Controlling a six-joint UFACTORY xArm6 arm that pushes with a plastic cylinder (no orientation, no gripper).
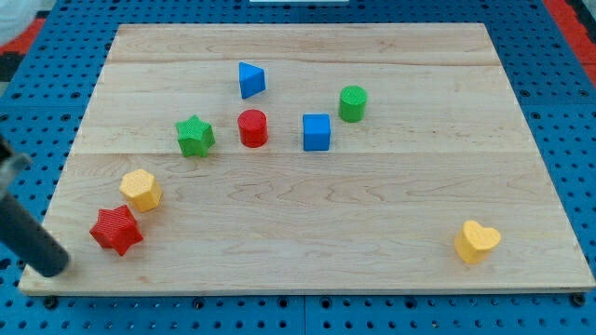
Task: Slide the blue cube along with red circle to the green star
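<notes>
My tip (58, 265) rests at the bench's (372, 223) lower-left edge, beside the red star (116, 230). The blue cube (317, 132), red circle (252, 127) and green star (195, 136) lie well apart from it. It is a bare rod with no claw.

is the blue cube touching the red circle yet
Apart. The camera view shows bare wood between the blue cube and the red circle.

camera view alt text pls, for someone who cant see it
Blue cube, red circle and green star sit in a row mid-board, apart. My tip rests far off at the bottom-left corner, beside a red star.
</notes>
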